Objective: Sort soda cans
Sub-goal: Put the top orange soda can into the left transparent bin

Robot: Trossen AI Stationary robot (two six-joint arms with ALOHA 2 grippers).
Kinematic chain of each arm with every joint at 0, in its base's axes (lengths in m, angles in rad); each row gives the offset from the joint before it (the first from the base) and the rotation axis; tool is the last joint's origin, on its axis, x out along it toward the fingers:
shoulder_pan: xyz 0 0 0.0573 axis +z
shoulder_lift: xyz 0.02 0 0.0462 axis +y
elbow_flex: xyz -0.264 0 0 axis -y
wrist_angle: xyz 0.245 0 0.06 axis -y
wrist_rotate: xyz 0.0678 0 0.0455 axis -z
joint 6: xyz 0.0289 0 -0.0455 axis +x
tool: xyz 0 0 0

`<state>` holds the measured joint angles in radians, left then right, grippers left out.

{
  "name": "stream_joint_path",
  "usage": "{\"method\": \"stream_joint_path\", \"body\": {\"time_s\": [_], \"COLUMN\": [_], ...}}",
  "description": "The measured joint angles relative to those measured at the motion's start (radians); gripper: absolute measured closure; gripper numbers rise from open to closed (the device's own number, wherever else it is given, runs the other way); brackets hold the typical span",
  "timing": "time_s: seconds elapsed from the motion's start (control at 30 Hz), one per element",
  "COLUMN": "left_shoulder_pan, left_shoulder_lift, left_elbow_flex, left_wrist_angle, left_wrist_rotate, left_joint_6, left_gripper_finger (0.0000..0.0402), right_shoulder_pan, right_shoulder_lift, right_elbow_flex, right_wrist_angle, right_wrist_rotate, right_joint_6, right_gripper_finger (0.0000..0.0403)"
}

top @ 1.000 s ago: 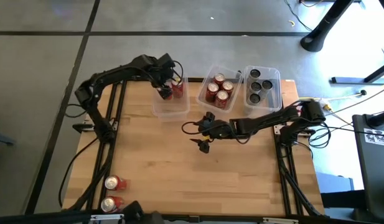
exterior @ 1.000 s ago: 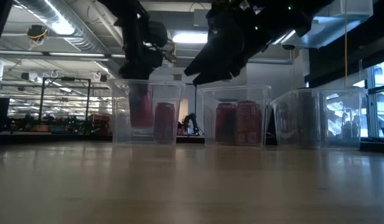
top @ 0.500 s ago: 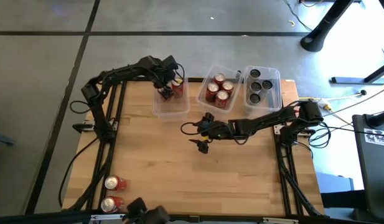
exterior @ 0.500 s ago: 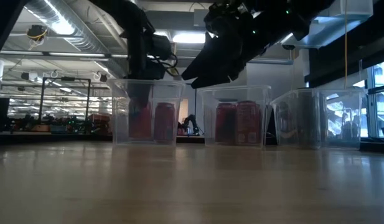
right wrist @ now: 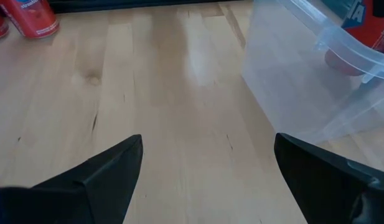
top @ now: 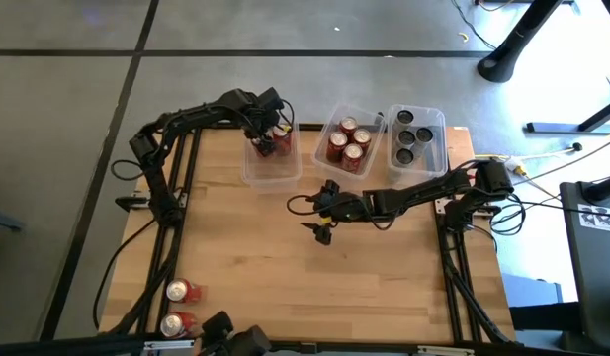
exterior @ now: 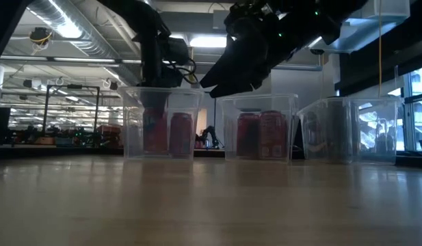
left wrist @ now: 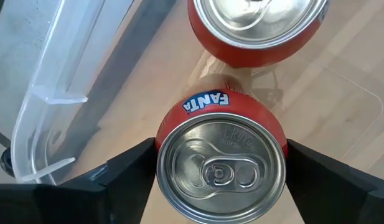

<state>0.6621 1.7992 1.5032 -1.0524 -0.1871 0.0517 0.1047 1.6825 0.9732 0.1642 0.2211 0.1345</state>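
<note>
1. The soda cans are small cylinders with silver tops. In the left wrist view one orange-red can [left wrist: 221, 165] stands upright with its pull tab showing and the word FANTA on its rim; a second red can [left wrist: 257, 28] stands just beyond it.
2. The left claw [top: 264, 141] hangs over the left bin [top: 271, 170] at about 11 o'clock on the table. Its two dark fingers [left wrist: 126, 171] flank the Fanta can, one on each side; I cannot tell whether they press it or stand just clear.
3. The middle bin [top: 333, 119] at 12 o'clock holds four red cans [top: 347, 143], upright and close together. The right bin [top: 432, 155] at about 1 o'clock holds four silver-grey cans [top: 413, 135].
4. Two more red cans [top: 179, 306] stand upright at 7 o'clock, near the table's edge.
5. The right claw [top: 322, 210] hovers near the table's middle with fingers spread apart and nothing between them.
6. The table [top: 285, 267] is pale wood in long planks on a dark frame. Grey floor surrounds it. The low view shows a large hall beyond with ceiling ducts, strip lights and windows on the right.
</note>
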Motion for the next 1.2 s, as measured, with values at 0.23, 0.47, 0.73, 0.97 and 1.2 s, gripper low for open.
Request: {"method": "stream_joint_path", "body": {"time_s": [0.23, 0.47, 0.73, 0.97, 1.2], "left_shoulder_pan": [0.005, 0.005, -0.01, -0.076, -0.244], "left_shoulder_lift": [0.0, -0.005, -0.115, -0.298, -0.438], "left_elbow_flex": [0.0, 0.0, 0.0, 0.0, 0.0], "left_wrist_angle": [0.002, -0.008, -0.018, -0.05, -0.126], "left_wrist_rotate": [0.0, -0.001, -0.004, 0.001, 0.004], "left_joint_6": [0.004, 0.008, 0.014, 0.012, -0.045], "left_gripper_finger": [0.0043, 0.004, 0.0039, 0.0039, 0.0039], "right_shoulder_pan": [0.0, 0.0, 0.0, 0.0, 0.0], "right_shoulder_lift": [0.0, 0.0, 0.0, 0.0, 0.001], "right_elbow_flex": [0.0, 0.0, -0.001, -0.001, -0.001], "right_wrist_angle": [0.0, 0.0, -0.001, 0.0, 0.002], "right_wrist_rotate": [-0.024, -0.026, -0.031, -0.031, -0.031], "right_joint_6": [0.0, 0.0, 0.0, 0.0, 0.0], "right_gripper_finger": [0.0042, 0.0042, 0.0042, 0.0042, 0.0042]}}
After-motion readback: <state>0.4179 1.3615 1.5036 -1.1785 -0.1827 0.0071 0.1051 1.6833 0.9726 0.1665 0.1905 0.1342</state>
